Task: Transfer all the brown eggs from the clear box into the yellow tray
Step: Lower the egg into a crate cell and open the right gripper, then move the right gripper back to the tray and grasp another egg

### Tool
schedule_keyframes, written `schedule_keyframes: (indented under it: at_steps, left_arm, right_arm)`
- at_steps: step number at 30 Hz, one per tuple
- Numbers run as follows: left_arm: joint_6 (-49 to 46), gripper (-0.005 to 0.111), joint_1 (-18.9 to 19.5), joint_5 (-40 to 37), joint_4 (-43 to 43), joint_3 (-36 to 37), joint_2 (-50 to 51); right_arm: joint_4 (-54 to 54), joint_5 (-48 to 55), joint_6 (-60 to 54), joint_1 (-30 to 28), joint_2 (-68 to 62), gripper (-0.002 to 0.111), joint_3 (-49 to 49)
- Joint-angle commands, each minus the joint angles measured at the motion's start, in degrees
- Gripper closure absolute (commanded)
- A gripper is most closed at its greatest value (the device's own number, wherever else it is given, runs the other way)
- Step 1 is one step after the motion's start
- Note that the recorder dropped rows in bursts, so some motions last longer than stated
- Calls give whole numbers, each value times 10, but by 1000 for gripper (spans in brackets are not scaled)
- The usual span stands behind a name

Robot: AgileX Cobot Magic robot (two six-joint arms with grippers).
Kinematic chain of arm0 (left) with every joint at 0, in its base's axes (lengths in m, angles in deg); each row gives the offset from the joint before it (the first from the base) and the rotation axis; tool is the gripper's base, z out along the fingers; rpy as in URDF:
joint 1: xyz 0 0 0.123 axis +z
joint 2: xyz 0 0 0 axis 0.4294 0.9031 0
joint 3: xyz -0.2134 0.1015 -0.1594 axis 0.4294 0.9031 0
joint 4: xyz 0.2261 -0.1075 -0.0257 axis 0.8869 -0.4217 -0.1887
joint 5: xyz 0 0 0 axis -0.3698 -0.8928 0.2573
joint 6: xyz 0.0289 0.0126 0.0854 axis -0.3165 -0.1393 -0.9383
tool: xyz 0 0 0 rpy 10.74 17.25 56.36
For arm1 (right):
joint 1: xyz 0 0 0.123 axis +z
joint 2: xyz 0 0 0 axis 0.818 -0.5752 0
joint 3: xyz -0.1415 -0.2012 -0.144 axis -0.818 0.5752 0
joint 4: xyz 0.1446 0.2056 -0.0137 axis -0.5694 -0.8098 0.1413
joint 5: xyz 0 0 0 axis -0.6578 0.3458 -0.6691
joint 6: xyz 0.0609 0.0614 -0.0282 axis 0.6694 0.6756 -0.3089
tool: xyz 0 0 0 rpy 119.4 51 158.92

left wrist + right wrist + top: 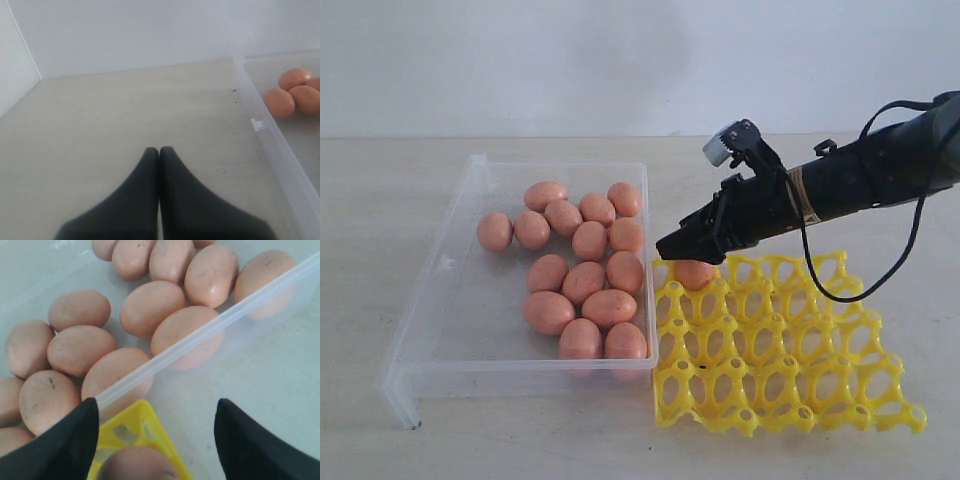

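One brown egg point(694, 273) sat in the corner cup of the yellow tray point(670, 390) nearest the clear box point(430, 300), so my right gripper point(690, 245) hung spread above it, releasing, I judged; fifteen more point(584, 282) lay boxed, my left gripper point(159, 151) pressed together aside, unneeded

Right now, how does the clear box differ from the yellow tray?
The clear box is transparent with solid low walls; the yellow tray is an opaque open lattice of round cups. The box holds fifteen brown eggs lying loose; the tray holds one egg, in a corner cup beside the box. Both rest on the table, side by side.
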Motion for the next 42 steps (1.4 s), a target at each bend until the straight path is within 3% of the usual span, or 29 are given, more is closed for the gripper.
schedule_keyframes:
  at_steps: [1,3,6,9,12,14,16,18,20,22,25,28,31,34,37,42]
  left_arm:
    - [2,111,-2,2,1,0,2]
    - [2,111,-2,2,1,0,2]
    - [2,111,-2,2,1,0,2]
    - [2,111,-2,2,1,0,2]
    - [2,111,-2,2,1,0,2]
    - [2,111,-2,2,1,0,2]
    - [2,111,-2,2,1,0,2]
    - [2,111,-2,2,1,0,2]
    - [2,111,-2,2,1,0,2]
    - [2,111,-2,2,1,0,2]
    - [2,111,-2,2,1,0,2]
    - [2,111,-2,2,1,0,2]
    - [2,111,-2,2,1,0,2]
    - [2,111,-2,2,1,0,2]
    - [2,111,-2,2,1,0,2]
    - [2,111,-2,2,1,0,2]
  right_arm:
    - [-48,-8,1,-1,45,45,-2]
    - [-70,-22,1,-1,73,48,-2]
    - [-104,-35,4,8,123,68,-2]
    - [-123,-34,-8,39,172,107,-2]
    - [-121,10,-84,93,201,109,-2]
    - [-114,109,-117,143,207,109,-2]
    - [-112,285,-97,205,204,109,-4]
    - [-108,538,-62,270,183,109,-14]
    - [-154,676,-133,311,155,109,-31]
    - [-308,718,-296,335,138,109,-63]
    - [-683,743,-571,338,120,109,-130]
    - [-966,850,-851,331,99,109,-218]
    - [-1097,998,-997,331,68,109,-303]
    - [-1120,1107,-1016,331,30,106,-378]
    - [-1118,1137,-1033,331,-11,91,-416]
    - [-1118,1153,-1029,332,-68,51,-425]
